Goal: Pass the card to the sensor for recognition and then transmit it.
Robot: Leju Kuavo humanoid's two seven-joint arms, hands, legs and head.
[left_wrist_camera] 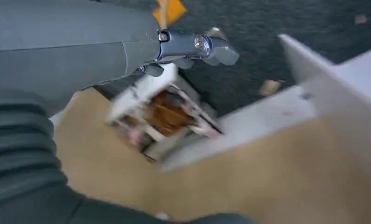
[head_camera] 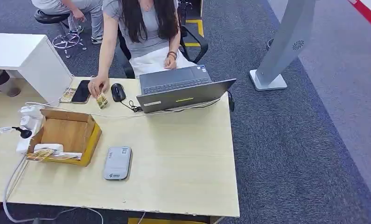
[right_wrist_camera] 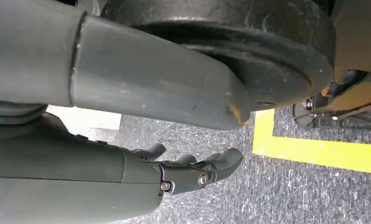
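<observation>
- Sitting on the light wood table (head_camera: 183, 154) is one grey card reader (head_camera: 117, 162), flat, near the front edge, just right of one open cardboard box (head_camera: 67, 135).
- One card (head_camera: 101, 100) is pinched in the person's hand (head_camera: 97, 86) at the far side of the table, between one black phone (head_camera: 81, 91) and one black mouse (head_camera: 118, 92).
- Two more cards show: one (head_camera: 67, 95) beside the phone, one (head_camera: 39, 154) at the box's near-left corner.
- One open laptop (head_camera: 183, 91) stands at the far edge, right of the mouse; a white cable (head_camera: 127, 115) runs across the table in front of it.
- One person sits behind the table; a second person's legs show farther back.
- The left robot hand (left_wrist_camera: 192, 49) is released and holds nothing; its fingers (left_wrist_camera: 220, 52) are loosely extended in the air above a blurred box (left_wrist_camera: 164, 114) and tabletop.
- The right robot hand (right_wrist_camera: 192, 168) is also released and grasps nothing; its fingers (right_wrist_camera: 227, 161) are slightly curled and apart, hanging over grey carpet (right_wrist_camera: 267, 196) near one yellow floor line (right_wrist_camera: 314, 151).
</observation>
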